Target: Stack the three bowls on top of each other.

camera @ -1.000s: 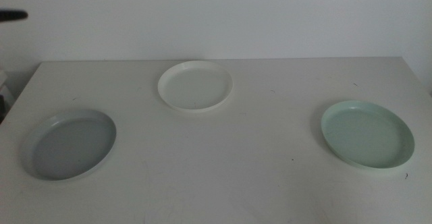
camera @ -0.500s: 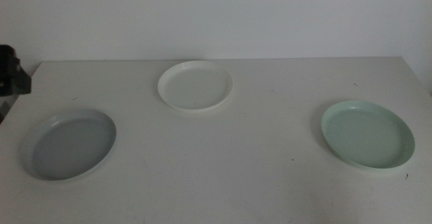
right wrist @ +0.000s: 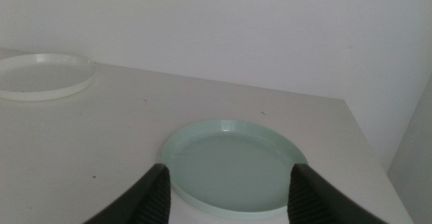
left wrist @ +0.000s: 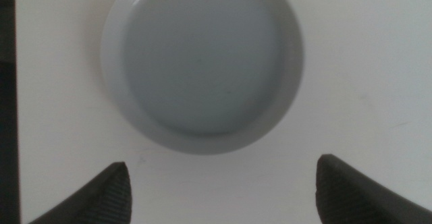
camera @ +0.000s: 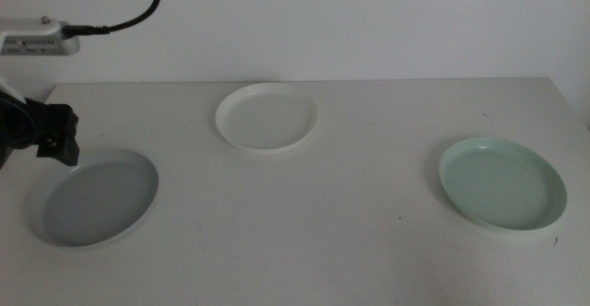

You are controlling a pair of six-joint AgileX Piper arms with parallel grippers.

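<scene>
White wall runs behind a pale tabletop (camera: 304,241) that carries three shallow dishes, all lying flat and well apart from one another. At the near left sits the pale grey bowl (camera: 92,198), at the far middle the white bowl (camera: 267,116), and at the near right the mint green bowl (camera: 501,185). Nothing is stacked yet. From the left side the left tool (camera: 53,135) reaches in over the tabletop, hanging above the far rim of the grey dish without touching it; a black cable (camera: 138,11) loops up behind it toward the wall. Seen from its own wrist camera, the left tool (left wrist: 223,183) is spread wide and grasps nothing, with its two dark jaws standing well apart and the pale grey bowl (left wrist: 201,62) lying whole beyond them, clear of both. The right tool (right wrist: 228,190) does not show in the overhead picture; its wrist camera has it well above the tabletop at the near right, short of the mint green bowl (right wrist: 233,166), also released and holding nothing, its jaws parted much narrower than the dish. Farther off to the left in that same picture lies the white bowl (right wrist: 42,75), close to the wall.
</scene>
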